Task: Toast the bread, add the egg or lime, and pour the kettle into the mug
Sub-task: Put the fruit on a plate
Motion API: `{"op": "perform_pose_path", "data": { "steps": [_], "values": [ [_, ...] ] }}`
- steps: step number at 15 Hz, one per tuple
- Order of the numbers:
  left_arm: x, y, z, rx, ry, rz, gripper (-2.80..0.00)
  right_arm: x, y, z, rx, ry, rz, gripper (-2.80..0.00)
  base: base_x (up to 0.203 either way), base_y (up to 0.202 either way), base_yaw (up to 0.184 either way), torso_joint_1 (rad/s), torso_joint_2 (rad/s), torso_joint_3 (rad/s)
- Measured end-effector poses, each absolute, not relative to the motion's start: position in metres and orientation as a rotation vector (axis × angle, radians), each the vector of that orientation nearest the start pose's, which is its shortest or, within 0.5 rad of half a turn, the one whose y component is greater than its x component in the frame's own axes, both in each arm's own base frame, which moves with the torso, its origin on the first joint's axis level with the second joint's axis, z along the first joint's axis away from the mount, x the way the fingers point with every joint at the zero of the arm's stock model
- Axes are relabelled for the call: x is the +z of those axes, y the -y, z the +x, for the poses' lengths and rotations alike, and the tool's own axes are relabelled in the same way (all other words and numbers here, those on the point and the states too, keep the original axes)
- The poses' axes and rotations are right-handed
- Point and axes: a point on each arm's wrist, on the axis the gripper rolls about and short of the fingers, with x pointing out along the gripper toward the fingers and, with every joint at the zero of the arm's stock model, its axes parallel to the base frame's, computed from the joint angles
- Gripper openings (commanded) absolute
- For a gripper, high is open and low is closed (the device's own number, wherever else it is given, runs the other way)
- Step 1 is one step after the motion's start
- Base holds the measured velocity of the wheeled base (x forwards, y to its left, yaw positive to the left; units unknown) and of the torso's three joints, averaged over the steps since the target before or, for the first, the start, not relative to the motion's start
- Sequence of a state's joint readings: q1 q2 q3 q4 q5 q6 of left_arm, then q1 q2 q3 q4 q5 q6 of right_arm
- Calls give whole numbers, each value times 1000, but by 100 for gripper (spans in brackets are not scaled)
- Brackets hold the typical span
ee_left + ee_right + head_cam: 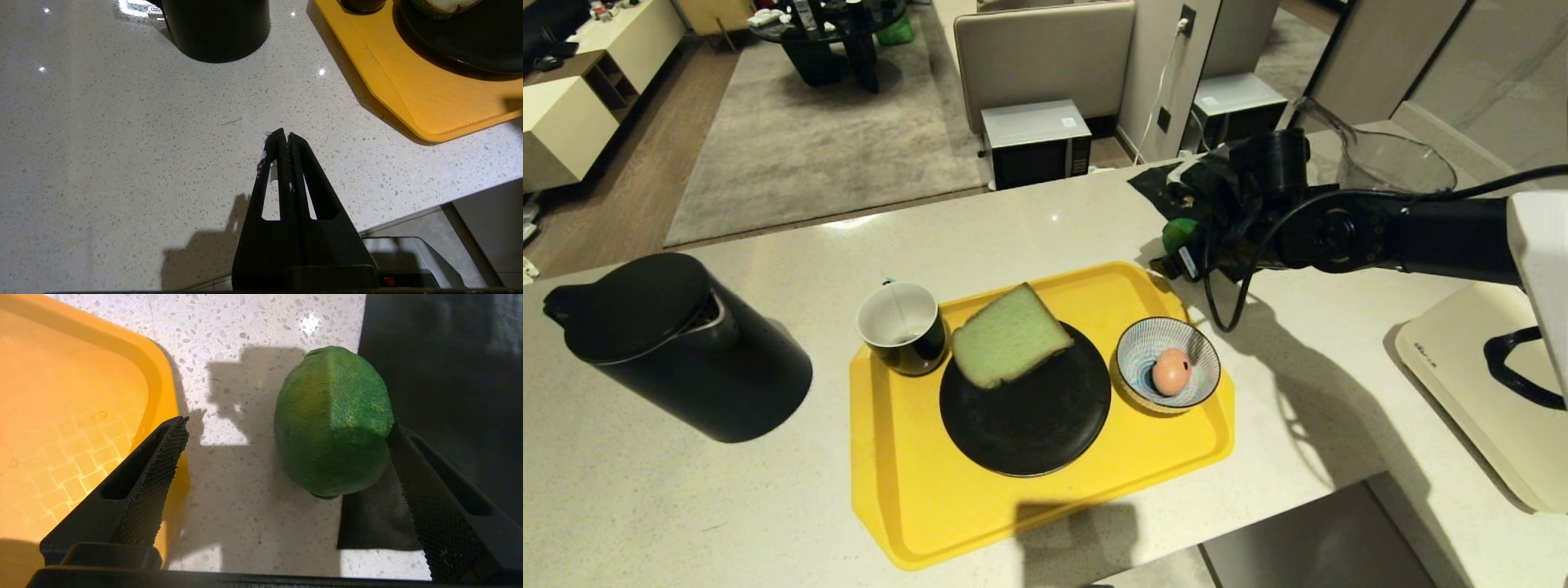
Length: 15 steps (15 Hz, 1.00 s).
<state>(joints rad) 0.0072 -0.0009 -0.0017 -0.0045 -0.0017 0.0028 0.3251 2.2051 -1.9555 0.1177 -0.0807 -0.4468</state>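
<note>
My right gripper (pixel 286 457) is wide open around the round, bumpy dark green lime (pixel 333 420), not squeezing it. The lime sits on the pale speckled stone counter (pixel 1029 220), just beside the far right corner of the flat yellow plastic tray (pixel 915 490). One finger (pixel 151 477) hangs over the tray's edge. My left gripper (pixel 284 141) is clenched shut with nothing in it, over the counter near the tray's near left corner.
</note>
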Motion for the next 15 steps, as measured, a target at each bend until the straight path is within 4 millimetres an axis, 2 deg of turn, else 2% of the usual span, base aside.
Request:
{"op": "perform_pose_path", "data": {
  "steps": [10, 11, 15],
  "values": [
    [76, 0, -23, 6, 7, 2, -280, 222, -148, 449, 283, -289, -507, 0, 0, 0, 0, 0, 0, 0],
    [76, 0, -23, 6, 6, 3, -280, 222, -147, 449, 282, -291, -506, -280, 0, 0, 0, 0, 0, 0],
    [76, 0, -23, 6, 7, 3, -280, 221, -147, 450, 278, -291, -506, -280, 0, 0, 0, 0, 0, 0]
  ]
}}
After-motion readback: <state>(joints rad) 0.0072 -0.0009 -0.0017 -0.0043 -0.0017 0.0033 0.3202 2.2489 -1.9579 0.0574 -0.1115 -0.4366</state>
